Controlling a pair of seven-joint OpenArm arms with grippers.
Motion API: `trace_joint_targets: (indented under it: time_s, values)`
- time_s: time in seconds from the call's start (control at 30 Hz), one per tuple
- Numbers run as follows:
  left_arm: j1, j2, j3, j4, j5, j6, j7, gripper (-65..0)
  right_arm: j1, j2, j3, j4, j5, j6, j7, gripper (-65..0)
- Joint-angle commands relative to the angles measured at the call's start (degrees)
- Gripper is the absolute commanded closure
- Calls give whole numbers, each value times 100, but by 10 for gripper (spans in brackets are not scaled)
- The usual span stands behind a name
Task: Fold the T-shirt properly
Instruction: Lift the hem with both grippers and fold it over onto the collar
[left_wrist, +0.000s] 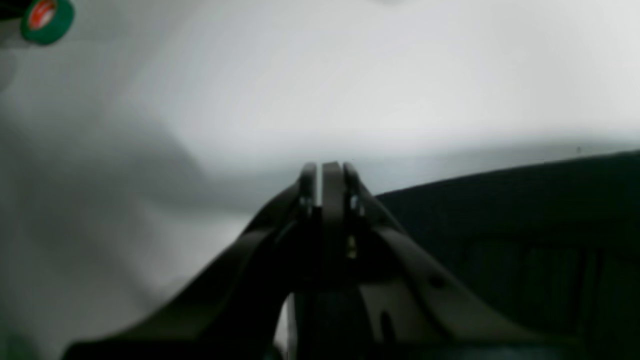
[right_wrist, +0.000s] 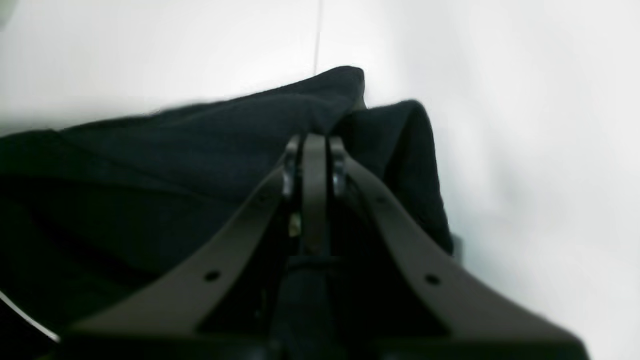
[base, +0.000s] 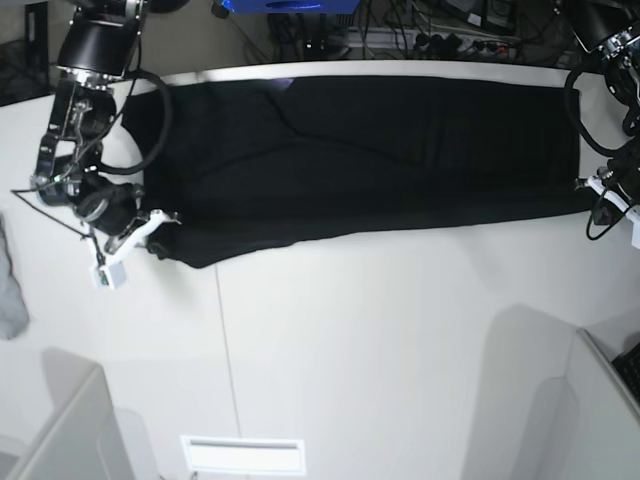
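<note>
Garment under inspection: large plain black fabric T-shirt (base: 370, 160), spread across upper half of white surface (base: 400, 340) in base view. Right gripper (right_wrist: 315, 142) and left gripper (left_wrist: 330, 170) each sit at one end, jaws shut; any pinched fabric unconfirmed. Advise moving both ends evenly, hem taut. No containers seen

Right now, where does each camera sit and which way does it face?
Base: overhead, looking down at the white table, T-shirt and both arms.
Left wrist: behind the shut left gripper, facing table and the shirt's edge; green tape roll far off.
Right wrist: behind the shut right gripper, facing bunched shirt.
All three views share the T-shirt and table.
</note>
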Motion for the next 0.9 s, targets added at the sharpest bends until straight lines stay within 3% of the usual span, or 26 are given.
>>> trace_joint_targets:
  time_s: [0.0, 0.1, 0.53, 0.7, 0.87]
  values:
    - [66, -193, -52, 114, -33, -4, -125, 0, 74, 38, 138, 206, 69, 15, -71, 0]
    - [189, -254, -17, 122, -42, -4, -125, 0, -102, -111, 446, 531, 69, 15, -396, 0]
    - [707, -263, -34, 606, 2, -4, -125, 0, -1069, -393, 674, 1604, 96, 15, -475, 0]
    - [901, -263, -8, 659, 2, -4, -125, 0, -1192, -595, 1334, 1797, 535, 15, -1073, 0]
    - [1164, -263, -52, 694, 11, -4, -125, 0, -1535, -780, 1343, 1823, 641, 15, -1091, 0]
